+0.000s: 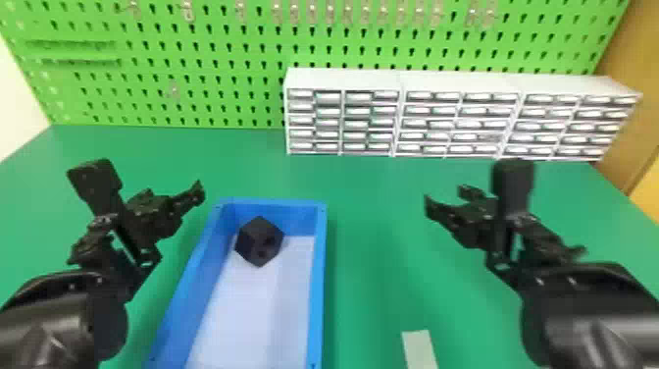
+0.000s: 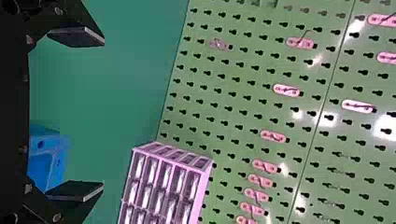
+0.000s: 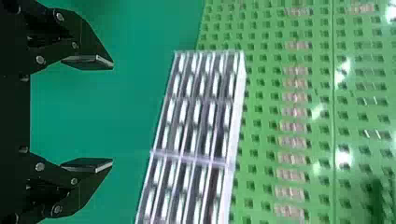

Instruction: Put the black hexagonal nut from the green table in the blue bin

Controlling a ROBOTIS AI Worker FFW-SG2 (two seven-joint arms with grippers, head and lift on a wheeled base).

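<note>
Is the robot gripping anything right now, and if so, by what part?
Nothing is held: the left gripper and right gripper are both open and empty. The black nut lies inside the blue bin.

Big round black arms (image 1: 578, 299), a bit shiny; flat black fingers (image 3: 88, 164); little round grey screws (image 3: 40, 166)

Head view brt, mostly even. Pegboard (image 1: 245, 54) well lit at far side; drawer cabinet (image 1: 441, 82), far right, v. pale on top w/ white glints on fronts. Soft shadow on green table (image 1: 343, 265) along right side of blue bin (image 1: 318, 275). Sheen on left arm (image 1: 54, 304) & right arm (image 1: 583, 304), near. Wrist views: white glare spots on pegboard, dimmer in left than right. Light dir. unclear.
</note>
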